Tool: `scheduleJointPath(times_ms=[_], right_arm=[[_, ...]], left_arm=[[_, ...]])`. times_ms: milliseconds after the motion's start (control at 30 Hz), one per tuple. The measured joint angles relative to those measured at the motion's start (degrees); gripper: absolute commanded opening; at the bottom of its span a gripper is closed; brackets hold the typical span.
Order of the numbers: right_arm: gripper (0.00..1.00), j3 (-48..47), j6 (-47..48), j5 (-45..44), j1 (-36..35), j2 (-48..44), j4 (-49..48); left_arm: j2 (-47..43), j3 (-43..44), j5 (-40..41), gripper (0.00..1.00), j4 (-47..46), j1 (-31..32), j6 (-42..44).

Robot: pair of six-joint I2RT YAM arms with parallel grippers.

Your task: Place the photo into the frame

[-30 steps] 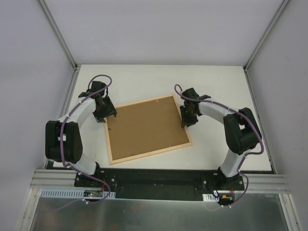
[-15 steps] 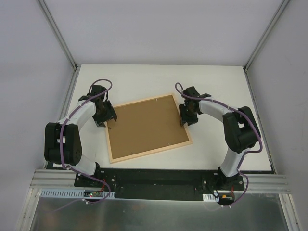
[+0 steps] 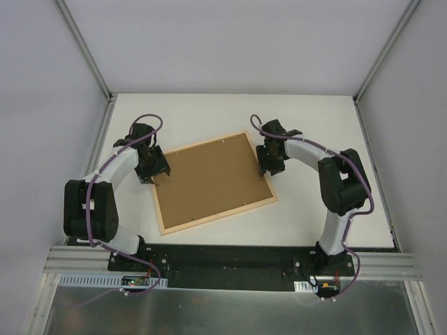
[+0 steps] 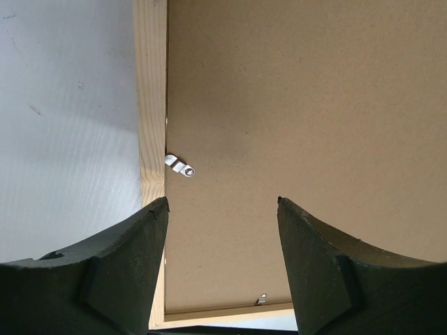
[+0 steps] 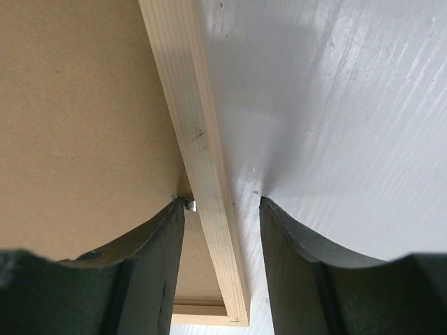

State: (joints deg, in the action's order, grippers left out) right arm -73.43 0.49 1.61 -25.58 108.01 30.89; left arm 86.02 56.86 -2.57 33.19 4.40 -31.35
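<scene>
Right fingers are open and straddle the right rail of the frame without clamping it: one tip sits over the backing board against a small metal tab, the other over bare surface outside the rail. They were narrower a second ago and have been widening since. Left fingers are open and empty, hanging over the board just inside the left rail, with another tab lying across the rail-to-board joint ahead of them. The frame has shifted a little, its right corner now farther from the bases. It lies back-up and skewed mid-surface with the board filling it. The photo isn't visible; presumably it's under the board, can't confirm. My read: insertion is done, the right side is letting go, and only tab checks are left. The surface is white and matte. Around it are plain pale walls with metal corner posts, and a black base plate along the near edge.
</scene>
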Motion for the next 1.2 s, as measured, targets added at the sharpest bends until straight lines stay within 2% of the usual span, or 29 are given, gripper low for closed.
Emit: scheduleJointPath(times_ms=[567,800,900,1200], right_arm=[[0.48,-1.7,1.95,1.86,0.0,-0.31,0.17],[0.37,-6.86,1.92,-0.72,0.0,3.19,0.39],[0.35,-7.06,1.81,-1.29,0.0,4.44,0.42],[0.16,-7.28,1.49,-2.71,-0.33,4.55,0.35]], left_arm=[[-0.24,-0.17,-0.46,0.62,0.02,0.0,0.76],[-1.18,-0.17,-0.35,0.62,0.02,0.0,1.03],[-1.81,-0.17,0.0,0.62,0.02,0.0,1.22],[-2.16,-0.17,1.77,0.61,0.07,0.0,1.92]])
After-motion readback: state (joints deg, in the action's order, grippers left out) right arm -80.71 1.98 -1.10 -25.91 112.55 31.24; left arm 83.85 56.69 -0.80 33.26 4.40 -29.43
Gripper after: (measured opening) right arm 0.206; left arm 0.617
